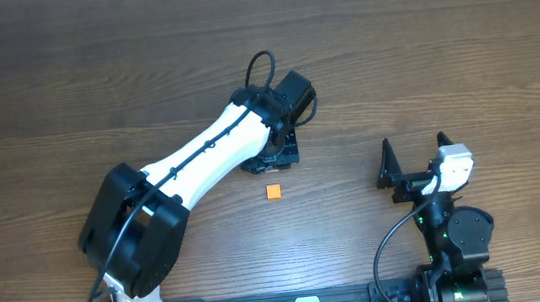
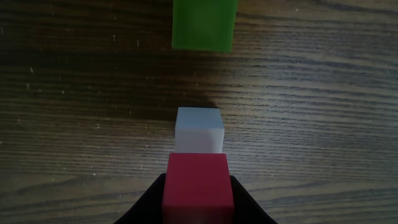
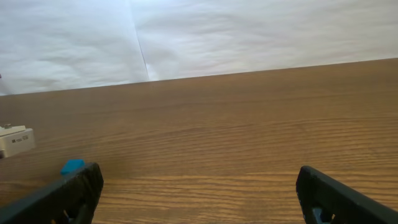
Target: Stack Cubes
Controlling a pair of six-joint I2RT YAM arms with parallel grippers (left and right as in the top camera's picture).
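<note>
Top, table (image 1: 62,82): brown wood grain under both arms.
Top, left claw (image 1: 273,157): at the end of the white arm (image 1: 205,153), near the middle of the table, pointing down.
Top, orange cube (image 1: 273,193): alone on the wood, near the left claw at its 6 o'clock, not touching it.
Top, right claw (image 1: 414,159): fingers spread apart, well off at 3 o'clock from the orange cube.
Left wrist, left claw (image 2: 198,202): clamped on the red cube (image 2: 198,186), one dark finger against each side face.
Left wrist, white cube (image 2: 199,129): on the wood just beyond the red cube and in line with it; touching or not, cannot tell.
Left wrist, green cube (image 2: 204,23): farther out along the same line, well apart from the white cube, cut by the frame edge.
Right wrist, right claw (image 3: 199,196): fingers wide apart, bare wood between them.
Right wrist, blue piece (image 3: 72,166): small, on the table beside one fingertip, outside the gap; too small to tell more.
Right wrist, wall (image 3: 249,31): white, behind the table's far edge.
</note>
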